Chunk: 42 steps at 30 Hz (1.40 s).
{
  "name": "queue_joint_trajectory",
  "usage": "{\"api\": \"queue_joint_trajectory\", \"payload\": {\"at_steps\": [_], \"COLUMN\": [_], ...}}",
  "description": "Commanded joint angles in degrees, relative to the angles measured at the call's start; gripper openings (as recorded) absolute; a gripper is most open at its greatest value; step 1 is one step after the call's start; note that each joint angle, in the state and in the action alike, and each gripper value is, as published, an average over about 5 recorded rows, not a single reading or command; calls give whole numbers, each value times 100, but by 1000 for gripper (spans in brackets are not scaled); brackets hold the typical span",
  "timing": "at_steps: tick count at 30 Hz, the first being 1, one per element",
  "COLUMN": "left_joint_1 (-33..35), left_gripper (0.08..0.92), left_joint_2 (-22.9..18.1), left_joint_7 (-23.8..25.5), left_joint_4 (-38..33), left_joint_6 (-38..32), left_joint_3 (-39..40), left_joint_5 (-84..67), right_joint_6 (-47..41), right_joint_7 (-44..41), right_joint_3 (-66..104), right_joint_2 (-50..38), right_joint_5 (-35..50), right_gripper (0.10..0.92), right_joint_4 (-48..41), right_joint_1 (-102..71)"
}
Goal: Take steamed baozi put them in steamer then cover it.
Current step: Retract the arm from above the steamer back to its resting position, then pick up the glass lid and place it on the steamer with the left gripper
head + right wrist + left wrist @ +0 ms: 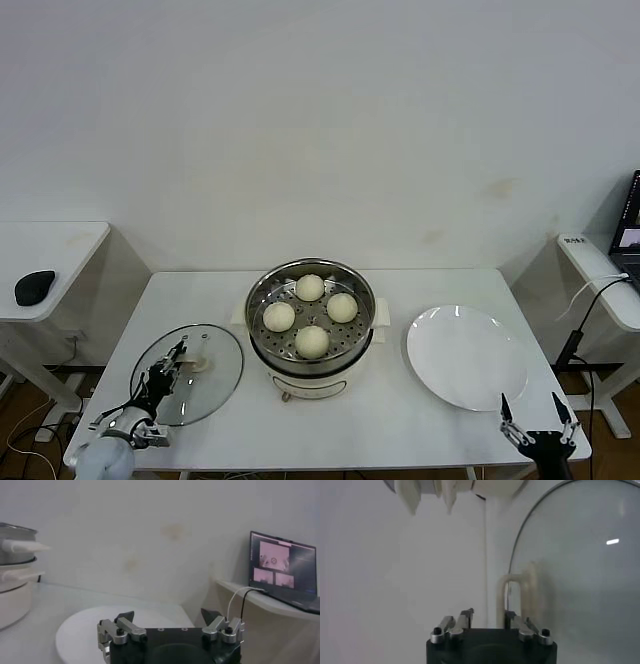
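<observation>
Four steamed baozi sit on the perforated tray inside the steamer, which stands uncovered at the table's middle. The cover, clear glass with a cream bar handle, lies flat on the table to the steamer's left. My left gripper hovers low over the cover, at the handle. In the left wrist view the handle rises beside one finger of this gripper; the jaws are narrowed, with a gap showing bare table. My right gripper is parked open at the table's front right.
An empty white plate lies right of the steamer, just ahead of the right gripper. A side table on the left carries a black mouse. Another on the right holds a laptop with cables.
</observation>
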Motion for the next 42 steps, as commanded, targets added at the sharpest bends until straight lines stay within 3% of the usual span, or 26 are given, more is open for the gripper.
{"api": "queue_joint_trajectory", "payload": {"at_steps": [1,6,12,25,29,34,42], "left_joint_1": [134,527,1109,1498,1373,901,-300], "left_gripper": [238,138,136,136,136,136,136], "left_joint_2": [14,61,283,898,1144,1338,1207], "left_joint_7": [-323,-432,-250,1502,1628,1521,1602], "left_joint_4": [-246,-918,-1760,-3786,-4358,-4820,-4460], "left_joint_6": [-55,90,599,2113,2535,3128,3857], "left_joint_3": [-115,-436,-859,-1870,-1369,-57,1707], "left_joint_5": [53,103,-195,-1482,-1880,-2212,-1465], "right_joint_6": [15,15,17,42,69,156,411], "right_joint_7": [-1,-8,-12,-33,-35,-12,77], "right_joint_3": [-25,-57,-87,-182,-232,-346,-566], "right_joint_2": [18,31,28,19,9,80,306], "right_joint_5": [-32,-24,-80,-218,-290,-540,-1024], "right_gripper": [823,823,823,823,823,823,823], "right_joint_4": [76,117,117,196,199,166,55], "right_joint_1": [-24,-39,-48,-117,-177,-198,-283]}}
